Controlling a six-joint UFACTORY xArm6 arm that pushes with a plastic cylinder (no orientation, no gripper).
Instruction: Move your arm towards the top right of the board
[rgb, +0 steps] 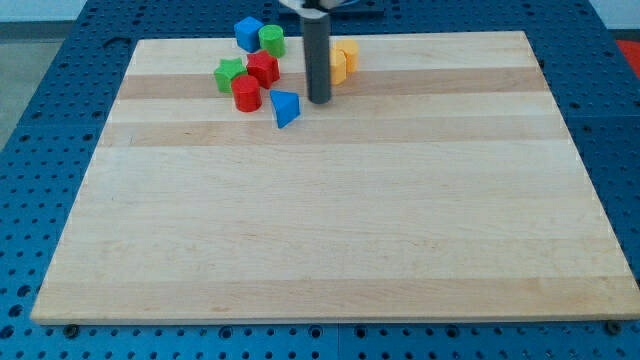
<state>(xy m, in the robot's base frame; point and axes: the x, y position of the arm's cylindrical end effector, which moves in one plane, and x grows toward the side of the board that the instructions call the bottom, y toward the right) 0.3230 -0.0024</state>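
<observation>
My tip (319, 100) stands on the wooden board (330, 220) near the view's top, left of centre. A blue triangular block (286, 107) lies just left of the tip. Yellow blocks (342, 60) sit behind the rod, a little to its right. To the left are a red cylinder (246, 94), a red block (263, 69) and a green star-like block (229, 73). Farther up are a blue cube (248, 33) and a green cylinder (271, 40). The tip touches no block that I can see.
The board lies on a blue perforated table (60, 100). The board's top right corner (522, 36) is far to the right of the rod.
</observation>
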